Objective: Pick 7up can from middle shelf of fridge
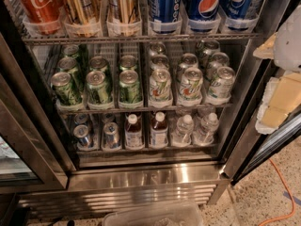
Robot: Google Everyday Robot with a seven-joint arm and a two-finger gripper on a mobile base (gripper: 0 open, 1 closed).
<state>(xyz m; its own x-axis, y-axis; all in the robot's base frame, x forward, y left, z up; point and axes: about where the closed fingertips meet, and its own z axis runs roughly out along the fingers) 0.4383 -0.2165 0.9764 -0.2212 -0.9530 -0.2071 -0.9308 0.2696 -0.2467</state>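
Note:
The fridge (141, 180) stands open in front of me. Its middle shelf (141, 109) holds rows of short cans. The white 7up cans fill the three right rows, with front cans at centre (160, 85), right of centre (190, 85) and far right (220, 83). All-green cans (99, 87) fill the three left rows. My gripper (278, 100), white with yellowish parts, is at the right edge of the view. It is outside the fridge, right of the middle shelf, and touches no can.
The top rack holds tall Coca-Cola (40, 4), gold (122, 4) and Pepsi cans (207, 4). The bottom rack holds small bottles (159, 131) and small cans (83, 135). The glass door (14, 159) is at the left. An orange cable (282, 192) lies on the floor, and a clear plastic tub (155, 215) sits below.

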